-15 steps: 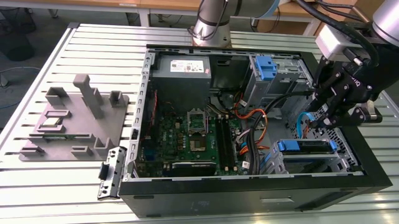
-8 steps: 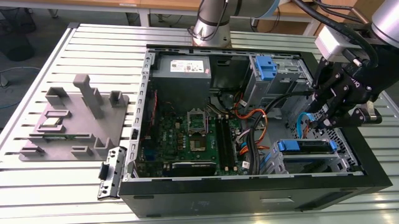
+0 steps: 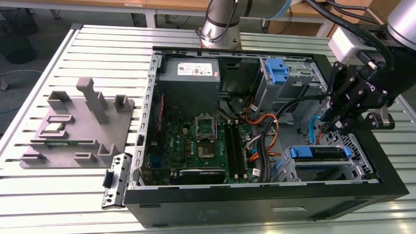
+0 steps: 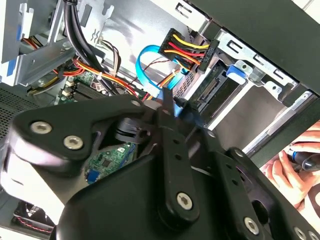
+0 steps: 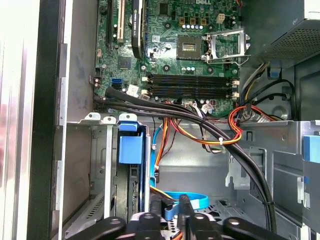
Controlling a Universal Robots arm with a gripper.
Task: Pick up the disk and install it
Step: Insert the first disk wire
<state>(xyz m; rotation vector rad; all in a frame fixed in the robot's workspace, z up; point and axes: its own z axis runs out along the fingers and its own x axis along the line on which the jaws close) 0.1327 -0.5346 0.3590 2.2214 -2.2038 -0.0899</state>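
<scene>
Standing on a slatted, pale metal bench (image 3: 39,83), an open black computer case (image 3: 260,204) occupies the centre and right of the exterior view. A grey moulded fixture (image 3: 78,126) with upright posts lies at the left of that frame. Inside the case, a green motherboard (image 3: 195,141) sits at the middle, a grey power-supply box (image 3: 190,73) above it, and bundles of orange, red and black cables (image 3: 270,126) run across to the right.

The disk (image 3: 316,152) sits in the silver drive cage at the lower right of the exterior view, its blue plastic rail end facing the interior. In the first wrist view the same blue rail (image 5: 129,147) stands in the cage at lower left.

The black pincer (image 3: 330,127) hangs just above the cage; in the second wrist view its fingers (image 4: 167,107) are closing around a thin blue cable (image 4: 150,60) beside the drive's connector. A person's hand (image 4: 295,170) appears at the right edge of that frame.
</scene>
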